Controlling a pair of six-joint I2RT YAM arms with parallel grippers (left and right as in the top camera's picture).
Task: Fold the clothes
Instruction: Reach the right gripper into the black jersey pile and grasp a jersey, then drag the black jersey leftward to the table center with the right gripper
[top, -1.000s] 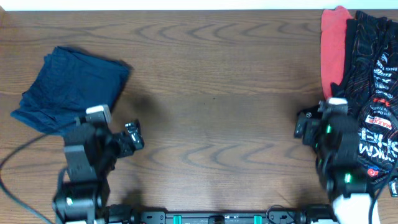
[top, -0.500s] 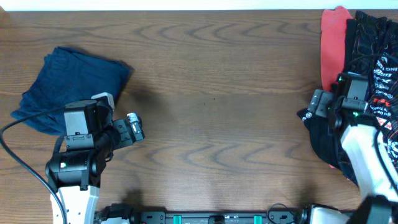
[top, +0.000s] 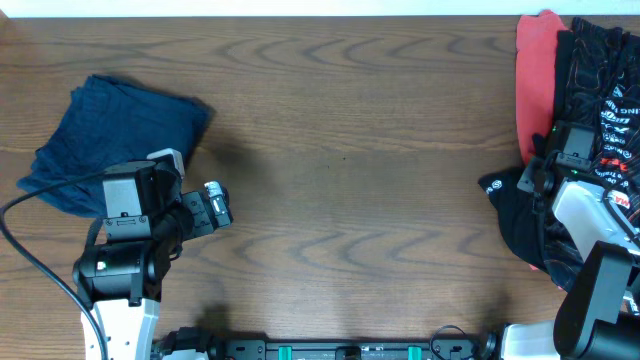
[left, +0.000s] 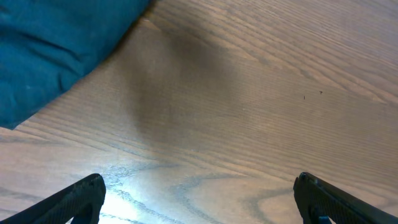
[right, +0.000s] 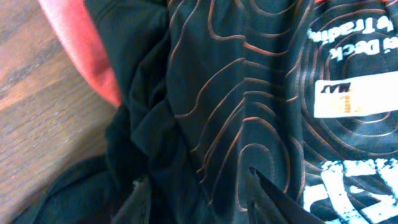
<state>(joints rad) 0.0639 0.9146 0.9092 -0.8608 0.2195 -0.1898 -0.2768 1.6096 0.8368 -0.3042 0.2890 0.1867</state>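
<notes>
The clothes lie in two places. A black jersey (top: 600, 105) with orange contour lines and white lettering is heaped at the table's right edge, over a red garment (top: 535, 70) and a plain black one (top: 515, 215). My right gripper (right: 205, 196) points down into the jersey (right: 249, 93). Its fingers (right: 273, 193) stand partway closed with a ridge of cloth between them, and I cannot tell whether they pinch it. A navy garment (top: 110, 140) lies crumpled at the left. My left gripper (left: 199, 199) hovers open over bare wood just right of the navy cloth (left: 56, 43).
The wooden table (top: 340, 160) stretches between the two heaps. The red garment (right: 81, 56) shows at the upper left of the right wrist view, beside bare wood. The left arm's cable (top: 30, 250) loops over the table's near left part.
My right arm moved farther right over the jersey and lowered into it, its jaws narrowing. My left arm shifted a little early on and has since held still, open.
</notes>
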